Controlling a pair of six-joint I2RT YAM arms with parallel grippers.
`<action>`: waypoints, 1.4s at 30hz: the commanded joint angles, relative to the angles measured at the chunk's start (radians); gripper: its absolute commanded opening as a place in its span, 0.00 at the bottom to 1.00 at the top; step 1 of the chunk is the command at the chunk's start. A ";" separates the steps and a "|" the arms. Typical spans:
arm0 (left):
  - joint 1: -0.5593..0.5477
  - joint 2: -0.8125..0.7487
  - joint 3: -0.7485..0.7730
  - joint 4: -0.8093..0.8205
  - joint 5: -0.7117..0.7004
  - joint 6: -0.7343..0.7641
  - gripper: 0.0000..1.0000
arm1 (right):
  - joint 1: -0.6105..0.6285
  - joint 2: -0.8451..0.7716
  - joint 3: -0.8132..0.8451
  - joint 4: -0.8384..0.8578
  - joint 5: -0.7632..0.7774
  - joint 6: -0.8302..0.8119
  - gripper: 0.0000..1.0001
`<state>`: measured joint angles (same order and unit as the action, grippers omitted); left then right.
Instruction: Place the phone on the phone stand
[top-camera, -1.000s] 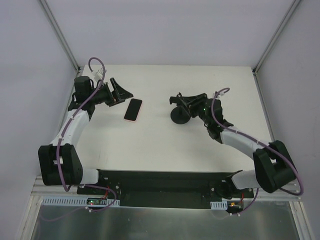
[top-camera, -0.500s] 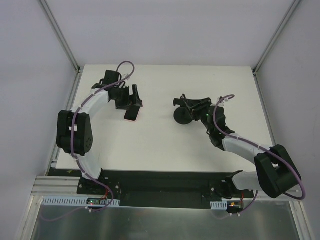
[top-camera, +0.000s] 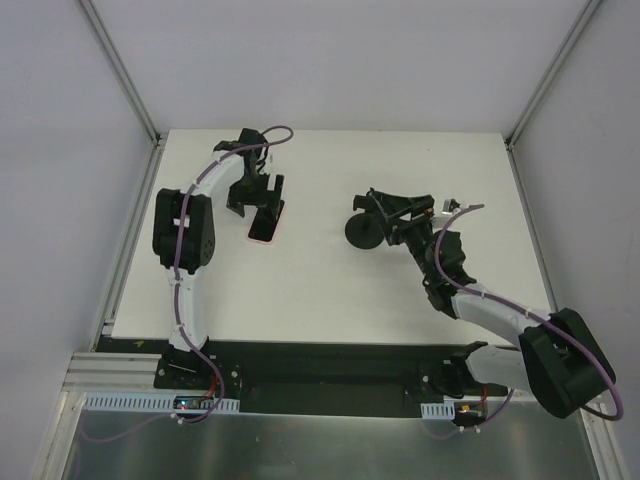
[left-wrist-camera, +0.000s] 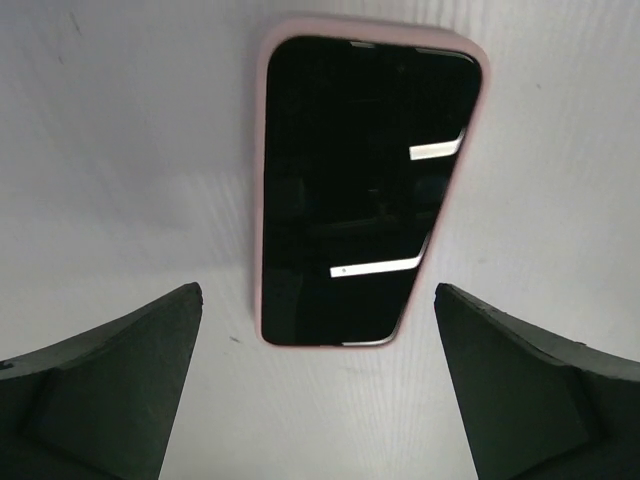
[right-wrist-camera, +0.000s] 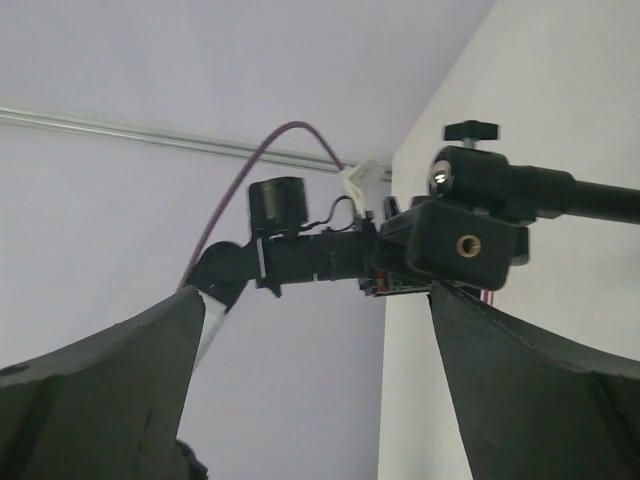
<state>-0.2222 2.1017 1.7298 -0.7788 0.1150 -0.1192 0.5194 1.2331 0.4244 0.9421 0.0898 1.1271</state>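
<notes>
at 12 o'clock in the left wrist view, the phone lies flat, long axis 12-to-6, near end between the left gripper's spread, empty jaws.

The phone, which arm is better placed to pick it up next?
Left. The left gripper is open above the phone, a finger either side; the right gripper is over by the phone stand.

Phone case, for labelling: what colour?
The phone has a pink case edge; clearest in left wrist view.
</notes>
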 joint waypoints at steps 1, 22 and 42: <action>-0.012 0.116 0.176 -0.200 -0.089 0.110 0.99 | 0.002 -0.130 -0.029 0.123 0.062 -0.124 0.96; -0.063 0.078 0.162 -0.148 -0.031 0.093 0.99 | 0.004 -0.221 0.037 -0.008 0.048 -0.368 0.96; -0.089 0.198 0.197 -0.129 -0.110 0.102 0.96 | 0.004 -0.205 0.085 -0.078 0.025 -0.418 0.98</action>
<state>-0.3023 2.2581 1.8809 -0.8871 0.0410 -0.0093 0.5205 1.0653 0.4606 0.8677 0.1162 0.7502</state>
